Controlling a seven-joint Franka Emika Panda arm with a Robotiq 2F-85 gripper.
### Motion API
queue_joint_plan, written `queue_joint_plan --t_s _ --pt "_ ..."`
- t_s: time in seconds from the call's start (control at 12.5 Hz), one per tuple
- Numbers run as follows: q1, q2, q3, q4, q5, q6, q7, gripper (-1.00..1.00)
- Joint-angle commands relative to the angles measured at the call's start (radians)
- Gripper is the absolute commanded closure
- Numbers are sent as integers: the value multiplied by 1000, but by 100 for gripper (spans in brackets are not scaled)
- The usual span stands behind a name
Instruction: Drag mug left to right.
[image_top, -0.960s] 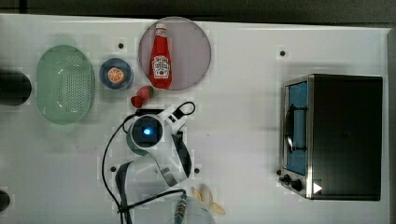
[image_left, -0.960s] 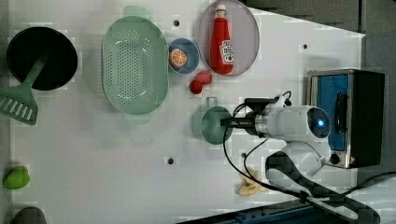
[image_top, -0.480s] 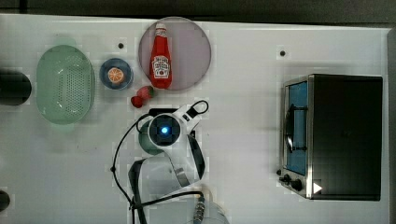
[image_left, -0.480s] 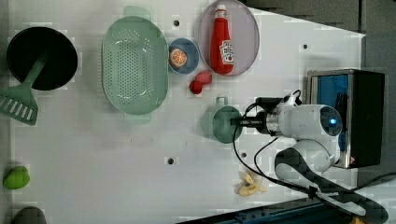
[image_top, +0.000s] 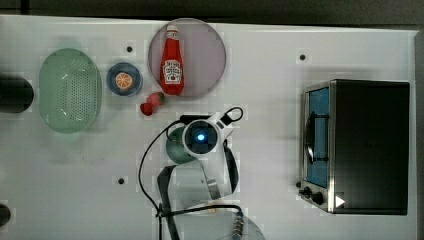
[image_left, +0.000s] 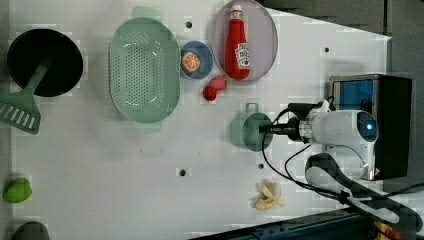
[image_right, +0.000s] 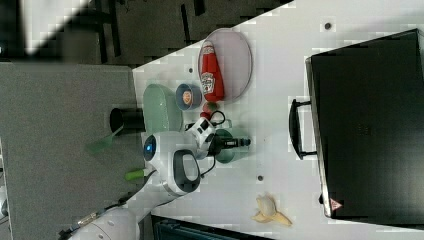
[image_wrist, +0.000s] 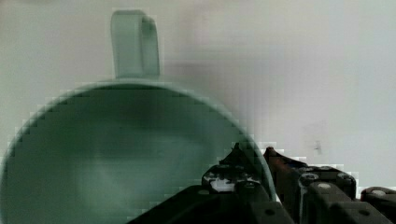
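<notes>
The pale teal-green mug stands on the white table near its middle, with its handle pointing toward the strawberries. In the top view the arm's hand covers most of the mug. My gripper is shut on the mug's rim. One finger is inside the cup and the other is outside its wall. In the left view the gripper reaches the mug from the left view's right side. The right view shows the mug under the gripper.
A ketchup bottle lies on a round plate. Strawberries, a blue dish with an orange slice and a green basket sit nearby. A toaster oven stands at the top view's right. A banana peel lies near the table edge.
The gripper and the mug have slid toward the top view's right, away from the basket and toward the toaster oven. The other things have stayed put.
</notes>
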Motion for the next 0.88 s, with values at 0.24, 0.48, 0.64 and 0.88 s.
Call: queue_joint_plan --t_s 0.24,0.48,0.64,0.88 --pt "-63 -21 -75 15 2 0 -146 65" --pt "-73 -22 -100 23 2 1 -171 65" --pt "-80 -22 -113 23 2 1 -172 65" --pt "-90 -22 -141 28 2 1 -172 65"
